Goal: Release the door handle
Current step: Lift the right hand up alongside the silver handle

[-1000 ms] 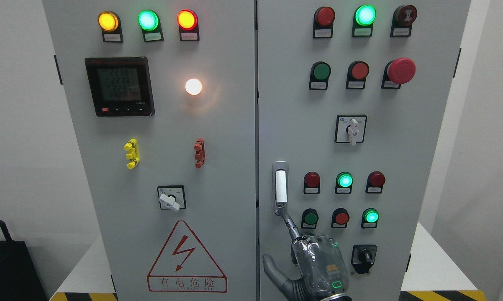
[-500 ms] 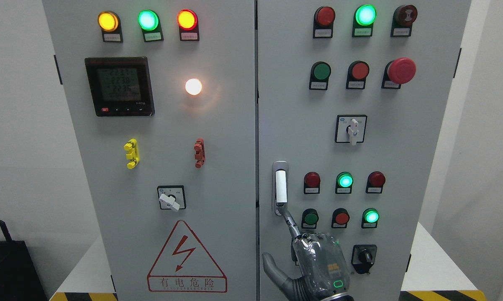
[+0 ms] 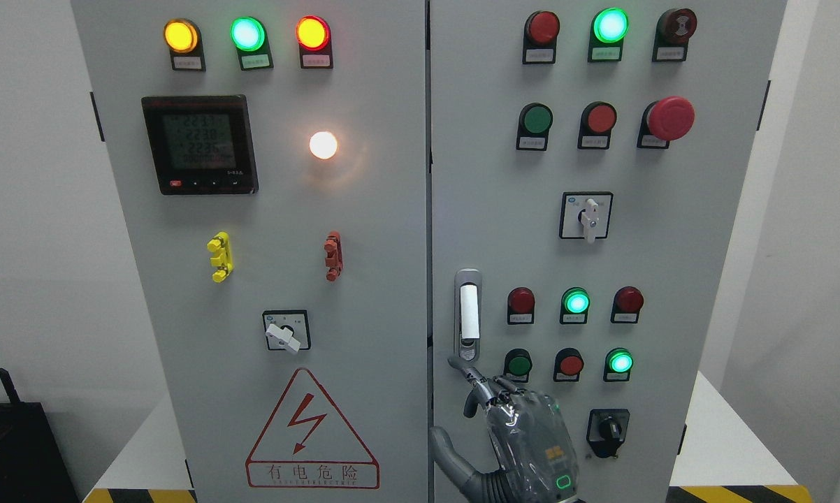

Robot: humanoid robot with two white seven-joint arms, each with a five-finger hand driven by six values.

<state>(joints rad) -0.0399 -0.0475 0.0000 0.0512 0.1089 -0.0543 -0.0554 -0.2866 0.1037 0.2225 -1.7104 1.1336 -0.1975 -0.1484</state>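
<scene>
The door handle [image 3: 468, 312], a white grip in a silver frame, sits upright on the left edge of the cabinet's right door [image 3: 671, 279]. My right hand [image 3: 479, 395] comes up from the bottom edge right of the middle and is just below the handle. Its fingers [image 3: 462, 367] are loosely bent and hold nothing, with the forefinger tip just under the handle's lower end. The thumb [image 3: 442, 447] is spread out to the left. The right door's left edge stands slightly proud of the left door near the handle. The left arm does not show.
Push buttons [image 3: 571, 364], lit green lamps [image 3: 576, 301] and a black rotary switch [image 3: 607, 427] crowd the door right of my hand. A red mushroom stop button [image 3: 670, 117] sits higher up. The left door [image 3: 364, 314] carries a meter [image 3: 200, 144], a selector [image 3: 285, 333] and a warning triangle [image 3: 312, 433].
My right hand's forefinger has come off the handle's lower end and dropped a little. The fingers have opened a little and the hand has shifted slightly left.
</scene>
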